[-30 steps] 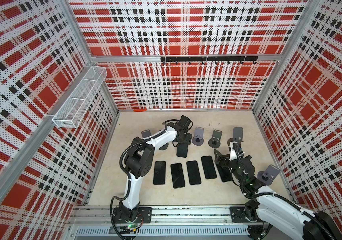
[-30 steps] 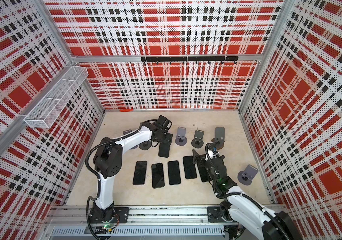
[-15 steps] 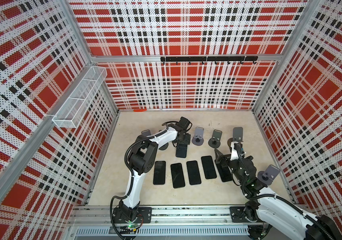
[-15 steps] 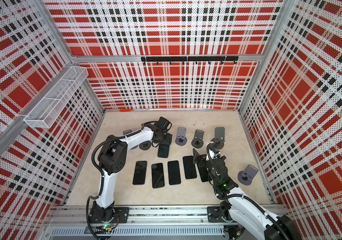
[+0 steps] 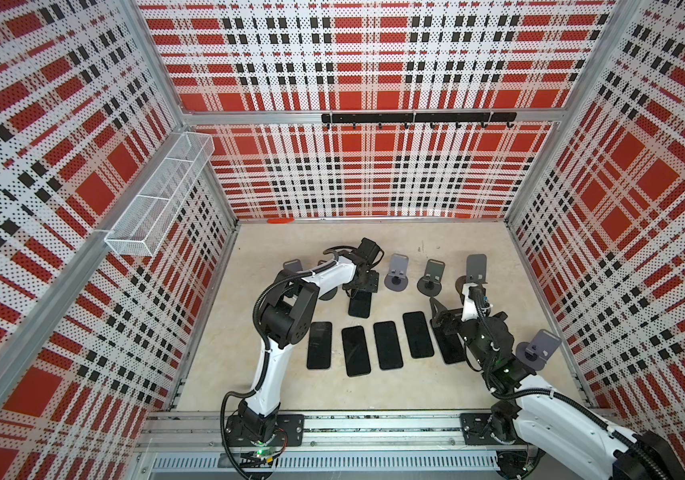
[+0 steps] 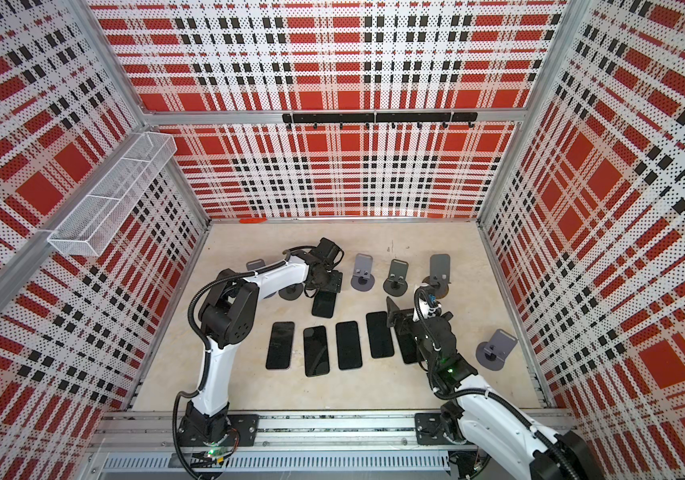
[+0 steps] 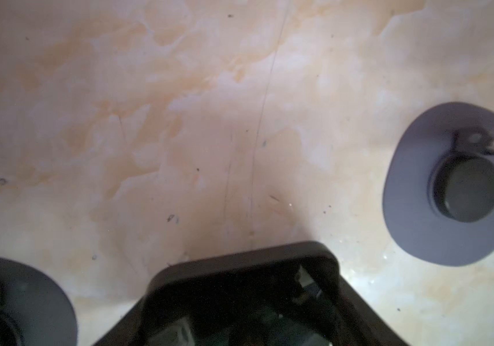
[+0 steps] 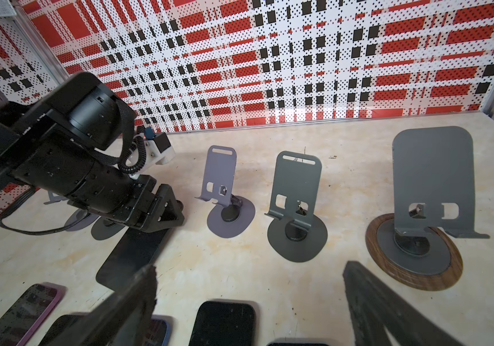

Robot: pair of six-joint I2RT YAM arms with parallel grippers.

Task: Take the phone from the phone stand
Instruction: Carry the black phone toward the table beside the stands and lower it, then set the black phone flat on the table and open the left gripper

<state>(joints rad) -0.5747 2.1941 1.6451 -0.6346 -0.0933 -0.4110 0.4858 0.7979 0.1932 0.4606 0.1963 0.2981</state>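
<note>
My left gripper (image 5: 363, 286) is shut on the top end of a black phone (image 5: 359, 305), which slopes down away from the stands toward the table. In the right wrist view the phone (image 8: 132, 254) hangs from that gripper (image 8: 163, 221), with its lower end at the table. The dark phone stand (image 6: 291, 293) beside it is bare and half hidden behind the left arm. In the left wrist view the phone's edge (image 7: 239, 269) fills the gap between the jaws. My right gripper (image 5: 444, 320) hovers open over the row of phones, its fingers (image 8: 132, 299) wide apart.
Several black phones (image 5: 355, 351) lie flat in a row on the table in front. Empty stands (image 5: 397, 274) (image 5: 430, 278) stand behind them, one on a wooden base (image 5: 474, 274), another at the right (image 5: 538, 349). A wire basket (image 5: 158, 199) hangs on the left wall.
My left gripper has drawn the phone a little toward the front, away from the stand. The right arm has hardly moved.
</note>
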